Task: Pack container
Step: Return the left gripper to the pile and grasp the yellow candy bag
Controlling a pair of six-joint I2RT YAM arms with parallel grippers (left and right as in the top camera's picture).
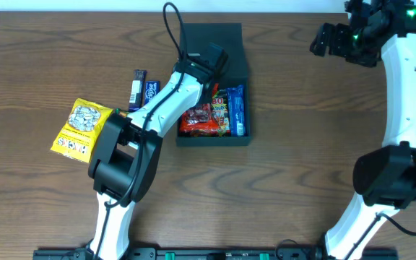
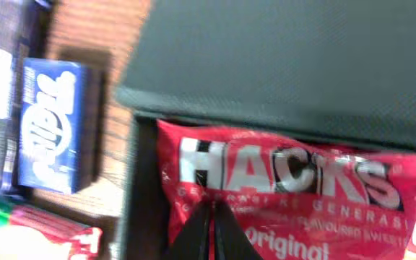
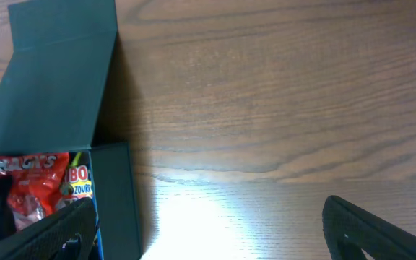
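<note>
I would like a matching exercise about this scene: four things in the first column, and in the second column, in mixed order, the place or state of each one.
Column one:
1. red Hacks packet
2. yellow packet
3. left hand
4. right hand

Column two:
A. open, away to the right of the container
B. lying inside the container
C. shut, above the container
D. lying on the table, left of the container

Pairs: 1-B; 2-D; 3-C; 4-A
</note>
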